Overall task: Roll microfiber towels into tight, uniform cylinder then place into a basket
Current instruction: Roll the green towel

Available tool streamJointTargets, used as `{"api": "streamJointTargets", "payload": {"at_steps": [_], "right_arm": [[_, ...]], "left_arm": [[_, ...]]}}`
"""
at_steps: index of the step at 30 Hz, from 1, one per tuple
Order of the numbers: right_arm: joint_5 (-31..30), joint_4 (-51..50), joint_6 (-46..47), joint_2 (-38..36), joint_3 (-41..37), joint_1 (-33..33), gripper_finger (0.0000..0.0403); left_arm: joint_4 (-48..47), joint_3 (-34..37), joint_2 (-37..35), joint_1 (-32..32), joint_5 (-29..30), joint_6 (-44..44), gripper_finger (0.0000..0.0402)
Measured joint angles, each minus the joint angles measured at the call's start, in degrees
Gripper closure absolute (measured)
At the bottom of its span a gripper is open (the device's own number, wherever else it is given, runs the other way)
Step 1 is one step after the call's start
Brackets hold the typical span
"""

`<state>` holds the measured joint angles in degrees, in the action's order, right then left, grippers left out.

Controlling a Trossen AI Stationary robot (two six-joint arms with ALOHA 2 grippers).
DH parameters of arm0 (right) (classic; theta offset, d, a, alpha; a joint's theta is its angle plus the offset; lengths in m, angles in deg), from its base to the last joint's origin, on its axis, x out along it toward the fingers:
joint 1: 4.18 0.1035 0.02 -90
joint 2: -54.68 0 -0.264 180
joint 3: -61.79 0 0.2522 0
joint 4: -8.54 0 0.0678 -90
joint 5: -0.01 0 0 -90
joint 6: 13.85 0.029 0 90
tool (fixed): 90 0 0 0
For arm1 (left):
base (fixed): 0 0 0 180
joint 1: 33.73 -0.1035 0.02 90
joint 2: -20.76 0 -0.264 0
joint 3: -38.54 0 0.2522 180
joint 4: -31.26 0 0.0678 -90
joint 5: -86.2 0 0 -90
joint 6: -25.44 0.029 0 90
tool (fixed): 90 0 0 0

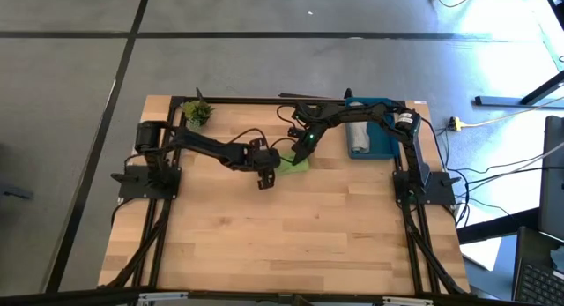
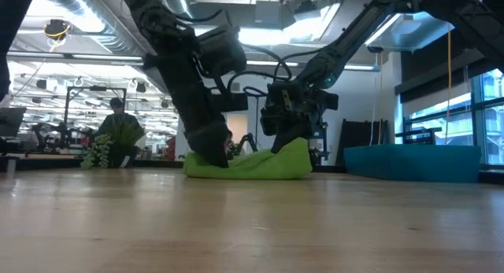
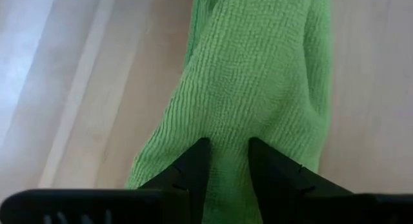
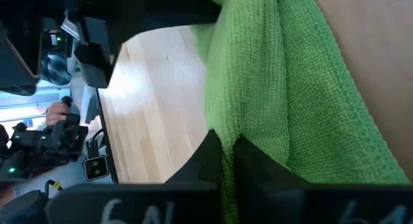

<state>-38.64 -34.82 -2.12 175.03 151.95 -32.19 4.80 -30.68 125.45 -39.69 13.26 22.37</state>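
Observation:
The green towel [image 1: 297, 164] lies bunched into a thick, narrow bundle [image 2: 248, 164] on the table's middle, far half. My left gripper [image 1: 264, 175] is down at its left end [image 2: 214, 156], open, with a ridge of cloth between its fingers [image 3: 229, 156]. My right gripper [image 1: 306, 150] is shut on the towel's right end [image 2: 290, 143]. The grey towel [image 1: 359, 137] lies rolled inside the blue basket [image 1: 385, 143] at the far right. My left gripper has its fingertips [image 3: 193, 161] on the towel's left end [image 3: 227, 130], slanting down from the table's left. A ridge of cloth stands between them; I cannot tell whether they pinch it. My right gripper pinches a folded edge of the towel's right end [image 4: 227, 137] between its two fingers [image 4: 253, 158]. It slants down from the far right. That end [image 2: 295, 149] is drawn up a little under the fingers, while the rest of the bundle lies on the table.
A small green plant [image 1: 197, 112] stands at the far left corner. The basket's wall [image 2: 417, 163] rises to the right of the towel. Bare wooden tabletop [image 1: 291, 235] stretches across the near half. A person sits in the room behind the table.

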Motion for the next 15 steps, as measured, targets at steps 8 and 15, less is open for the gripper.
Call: {"api": "streamJointTargets", "payload": {"at_steps": [8, 15], "right_arm": [[-1.15, 0.35, -0.07, 0.00, 0.00, 0.02, 0.0377], [-1.29, 0.58, -0.02, 0.00, 0.00, 0.17, 0.0331]], "left_arm": [[-0.47, -0.05, 0.75, -0.79, -1.87, -0.01, 0.0297], [-0.90, 0.00, 0.86, -0.83, -2.76, -0.01, 0.0297]]}}
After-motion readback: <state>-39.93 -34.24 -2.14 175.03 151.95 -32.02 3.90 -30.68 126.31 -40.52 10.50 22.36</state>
